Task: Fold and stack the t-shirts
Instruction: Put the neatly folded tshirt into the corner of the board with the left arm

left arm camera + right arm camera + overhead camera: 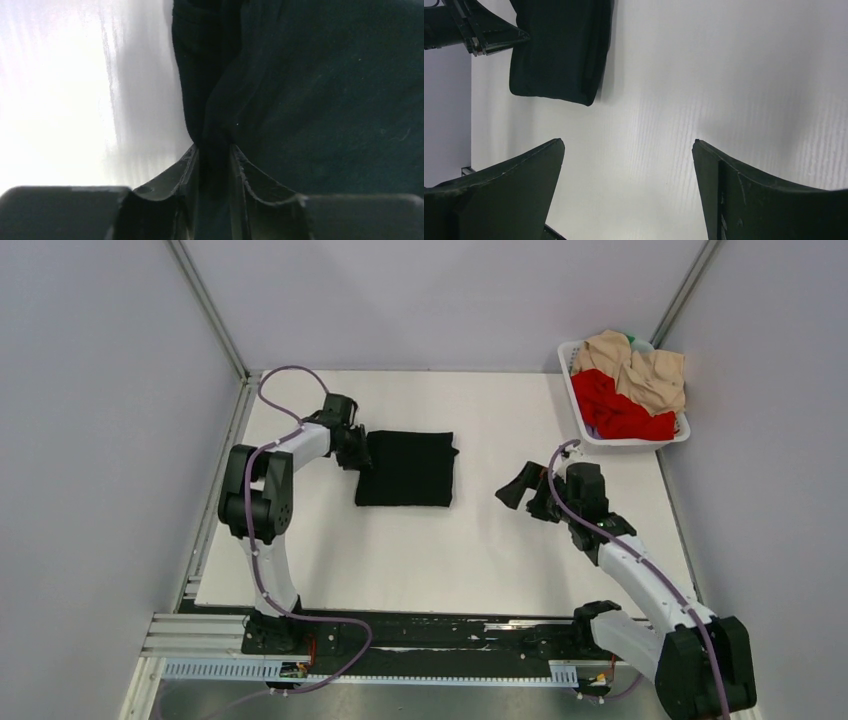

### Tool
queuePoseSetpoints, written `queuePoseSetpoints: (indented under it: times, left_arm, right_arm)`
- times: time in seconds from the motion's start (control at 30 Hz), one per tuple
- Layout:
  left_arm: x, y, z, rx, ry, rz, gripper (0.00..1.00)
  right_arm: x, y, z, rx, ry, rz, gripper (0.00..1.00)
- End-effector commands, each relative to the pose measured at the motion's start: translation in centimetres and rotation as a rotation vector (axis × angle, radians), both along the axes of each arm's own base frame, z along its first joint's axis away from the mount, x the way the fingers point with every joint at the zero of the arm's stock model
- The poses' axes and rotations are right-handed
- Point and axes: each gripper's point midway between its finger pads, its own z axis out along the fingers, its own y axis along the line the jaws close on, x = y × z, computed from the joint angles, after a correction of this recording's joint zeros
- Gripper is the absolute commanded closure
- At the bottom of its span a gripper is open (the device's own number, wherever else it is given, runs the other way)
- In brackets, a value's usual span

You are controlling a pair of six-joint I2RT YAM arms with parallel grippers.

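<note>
The black t-shirt (pixel 408 468) lies folded into a small rectangle on the white table. My left gripper (pixel 362 452) is at its left edge, closing on a pinch of the black cloth (pixel 310 85), which bunches between the jaws (pixel 214 150). My right gripper (pixel 518 490) is open and empty, hovering to the right of the shirt. In the right wrist view the folded shirt (pixel 559 50) shows at the top left, beyond the spread fingers (pixel 628 142). A red t-shirt (pixel 618 410) and a beige one (pixel 640 368) lie crumpled in the basket.
A white plastic basket (pixel 626 441) stands at the table's back right corner. Grey walls close in on the left, back and right. The table's front edge meets a black rail by the arm bases.
</note>
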Motion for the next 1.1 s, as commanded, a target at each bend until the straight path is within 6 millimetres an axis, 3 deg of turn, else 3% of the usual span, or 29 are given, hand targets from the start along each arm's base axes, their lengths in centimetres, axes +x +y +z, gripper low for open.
queuePoseSetpoints:
  times: [0.0, 0.07, 0.1, 0.13, 0.23, 0.43, 0.63, 0.67, 0.7, 0.8, 0.9, 0.97, 1.07]
  left_arm:
    - [0.7, -0.8, -1.0, -0.032, 0.021, -0.008, 0.72]
    - [1.2, -0.7, -0.9, -0.028, 0.019, 0.002, 0.91]
    - [1.5, 0.8, -1.3, 0.056, 0.051, 0.057, 1.00]
    - [2.5, 1.1, -0.9, 0.082, 0.040, 0.077, 1.00]
    - [3.9, 4.9, 0.1, 0.282, 0.032, 0.170, 1.00]
    - [7.9, 11.8, 4.4, 0.648, -0.073, 0.319, 1.00]
    - [13.3, 16.5, 6.9, 0.753, -0.179, 0.356, 1.00]
    - [13.7, 17.8, 6.5, 0.782, -0.171, 0.349, 1.00]
    - [14.7, 18.6, 7.5, 0.797, -0.205, 0.371, 1.00]
    - [16.2, 21.9, 7.5, 0.863, -0.203, 0.375, 1.00]
    - [18.0, 24.3, 9.4, 0.917, -0.251, 0.380, 1.00]
    - [18.6, 27.2, 9.6, 0.971, -0.244, 0.392, 1.00]
    - [19.5, 29.0, 10.8, 1.030, -0.271, 0.406, 0.98]
  right_arm:
    - [-0.2, -2.3, 0.9, -0.057, -0.079, -0.109, 0.00]
    - [-0.2, -3.0, 1.3, -0.073, -0.106, -0.134, 0.00]
    - [0.0, -4.0, 1.3, -0.105, -0.127, -0.185, 0.00]
    - [0.0, -4.5, 1.1, -0.120, -0.128, -0.205, 0.00]
    - [0.2, -5.2, 0.5, -0.149, -0.121, -0.238, 0.00]
    - [0.7, -6.8, -0.4, -0.209, -0.104, -0.314, 0.00]
    - [0.9, -7.3, -0.8, -0.238, -0.094, -0.332, 0.00]
    - [1.0, -7.5, -0.8, -0.244, -0.095, -0.341, 0.00]
    - [1.0, -7.7, -0.9, -0.251, -0.096, -0.348, 0.00]
    - [1.1, -8.3, -0.9, -0.271, -0.104, -0.376, 0.00]
    - [1.1, -8.6, -0.9, -0.278, -0.112, -0.386, 0.00]
    - [1.1, -8.7, -1.0, -0.285, -0.118, -0.389, 0.00]
    - [1.1, -9.0, -1.0, -0.293, -0.122, -0.400, 0.00]
